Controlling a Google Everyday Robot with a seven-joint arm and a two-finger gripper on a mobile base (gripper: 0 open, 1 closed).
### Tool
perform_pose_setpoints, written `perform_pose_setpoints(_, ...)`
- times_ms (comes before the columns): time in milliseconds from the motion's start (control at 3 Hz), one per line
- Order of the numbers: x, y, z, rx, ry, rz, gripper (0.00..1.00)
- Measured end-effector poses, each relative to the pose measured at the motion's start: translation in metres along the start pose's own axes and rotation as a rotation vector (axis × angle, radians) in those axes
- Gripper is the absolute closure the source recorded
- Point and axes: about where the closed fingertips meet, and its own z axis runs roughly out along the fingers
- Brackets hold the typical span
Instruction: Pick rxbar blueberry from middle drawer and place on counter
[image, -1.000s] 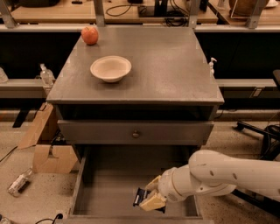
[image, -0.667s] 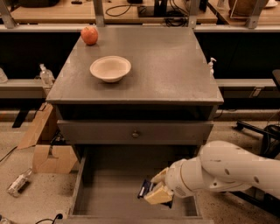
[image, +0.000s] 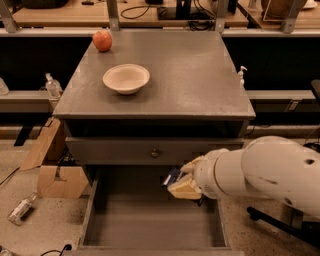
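my gripper (image: 181, 183) hangs over the open middle drawer (image: 145, 225), just under the closed drawer front (image: 125, 150) above it. its tan fingers (image: 184, 190) are pinched on the rxbar blueberry (image: 172, 176), which sits tilted and clear of the drawer floor. i judge the bar is held high to pass that front on the way to the counter (image: 200, 80), where a bowl (image: 126, 78) and an apple (image: 102, 40) occupy the left side.

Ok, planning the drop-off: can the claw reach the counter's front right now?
Not yet. The claw holds the rxbar blueberry over the middle drawer, below the front edge of the counter; it must come out and up past that. The bowl and apple sit left.
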Motion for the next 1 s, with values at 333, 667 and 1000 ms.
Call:
perform_pose_setpoints(333, -0.001, -0.003, -0.003, 0.018, 0.009, 0.05, 1.0)
perform_pose_setpoints(667, -0.002, -0.005, -0.001, 0.015, 0.014, 0.046, 1.0)
perform_pose_setpoints(1000, -0.023, -0.051, -0.015, 0.028, 0.036, 0.046, 1.0)
